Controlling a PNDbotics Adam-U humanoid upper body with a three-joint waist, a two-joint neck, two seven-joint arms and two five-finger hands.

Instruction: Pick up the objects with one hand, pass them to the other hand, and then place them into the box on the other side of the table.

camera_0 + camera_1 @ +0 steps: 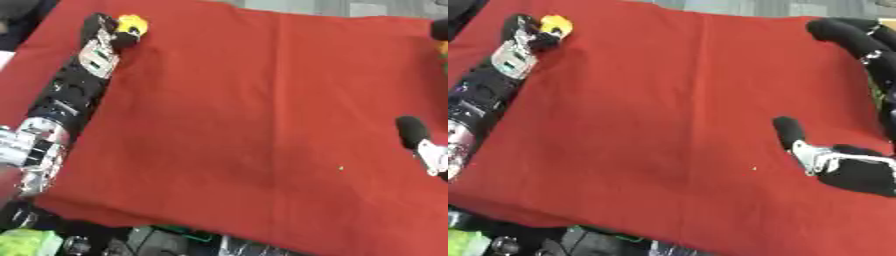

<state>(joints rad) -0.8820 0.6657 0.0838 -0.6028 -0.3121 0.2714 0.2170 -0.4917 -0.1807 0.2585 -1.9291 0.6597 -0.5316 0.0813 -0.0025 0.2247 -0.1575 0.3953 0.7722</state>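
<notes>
Left hand (112,31) is curled round the yellow object (133,23) at the far-left corner of the red cloth (254,100), while the right hand (846,165) waits well apart, fingers relaxed.

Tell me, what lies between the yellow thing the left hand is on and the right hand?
Nothing but bare red tablecloth between the yellow object under the left hand and the right hand, seen best in the right eye view.

Even, fairly bright light; both views blurred, perhaps from motion, shadows faint.
</notes>
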